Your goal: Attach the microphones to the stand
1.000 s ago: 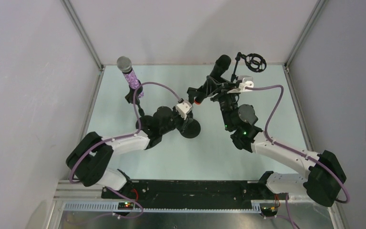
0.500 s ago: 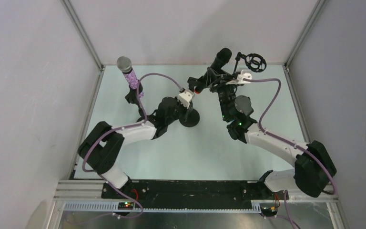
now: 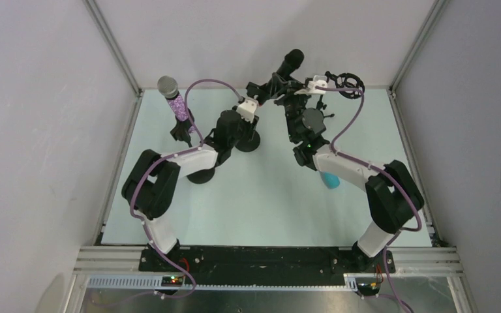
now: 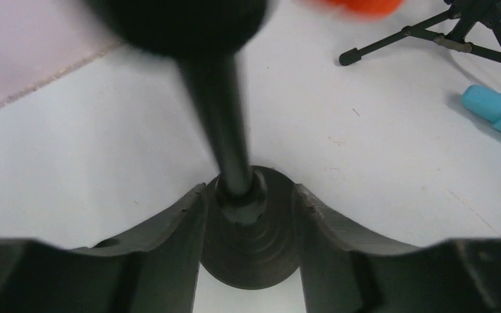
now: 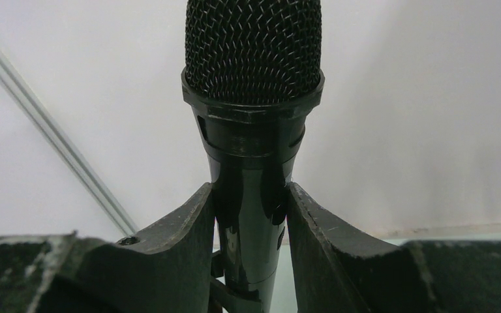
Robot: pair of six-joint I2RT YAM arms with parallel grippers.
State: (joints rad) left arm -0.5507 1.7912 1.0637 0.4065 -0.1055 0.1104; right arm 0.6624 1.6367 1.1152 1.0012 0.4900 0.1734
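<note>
The black microphone (image 3: pixel 291 63) with a mesh head (image 5: pixel 253 49) stands tilted at the back of the table. My right gripper (image 5: pixel 251 215) is shut on its body; it is near the rear edge in the top view (image 3: pixel 280 88). Its orange end (image 4: pixel 359 5) shows blurred above the stand's pole (image 4: pixel 225 130). My left gripper (image 4: pixel 248 202) is opening around that pole just above the round base (image 3: pixel 246 141). The purple glittery microphone (image 3: pixel 173 99) sits in a stand at the far left. The teal microphone (image 3: pixel 331 179) lies flat on the table, partly under my right arm, and shows in the left wrist view (image 4: pixel 499 112).
A black tripod (image 4: pixel 460 36) with a ring-shaped shock mount (image 3: pixel 349 82) stands at the back right. White walls and metal frame posts (image 3: pixel 114 49) close in the table at the back and sides. Purple cables loop over both arms.
Both arms have reached further toward the back wall. The round-based stand and the black microphone have moved back and left with them. The teal microphone now shows beside the right arm.
</note>
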